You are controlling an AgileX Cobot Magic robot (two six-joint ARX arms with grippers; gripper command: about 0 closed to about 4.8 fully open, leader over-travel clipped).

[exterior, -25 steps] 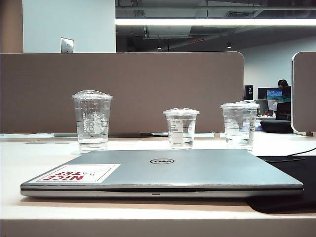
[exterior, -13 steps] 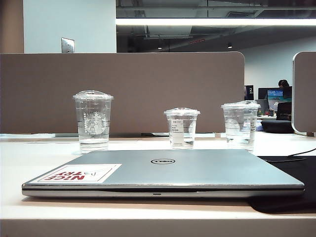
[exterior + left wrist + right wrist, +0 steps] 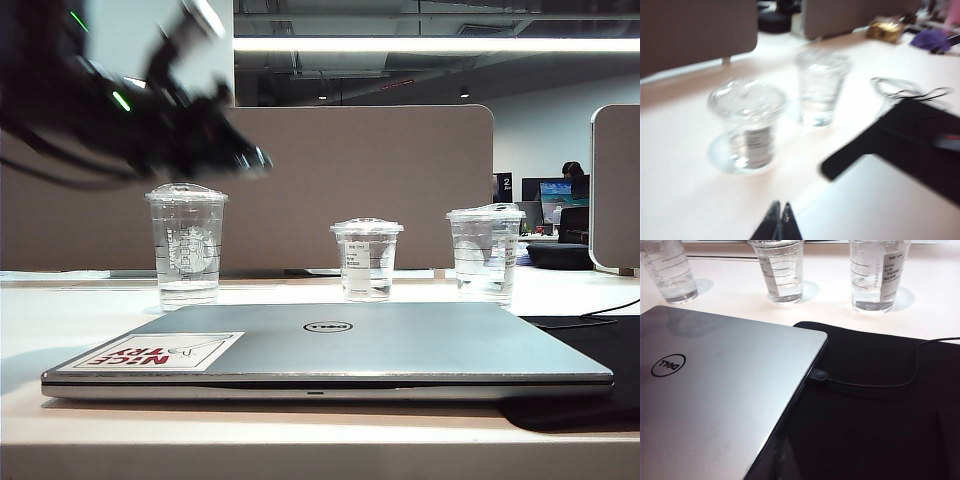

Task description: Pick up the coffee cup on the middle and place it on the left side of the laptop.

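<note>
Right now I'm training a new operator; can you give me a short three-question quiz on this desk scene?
1. How many clear cups stand behind the laptop?
2. True or false: the left gripper is closed on the coffee cup.
3. Which cup does the left arm hang above in the exterior view: A) the Starbucks cup, B) the right cup?

Key: 1. three; 2. false, it is shut and empty, short of the cup; 3. A

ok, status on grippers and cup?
Left gripper shut, high above table. Right gripper unseen. Cup untouched, mid-row behind laptop. Nothing blocking.
</note>
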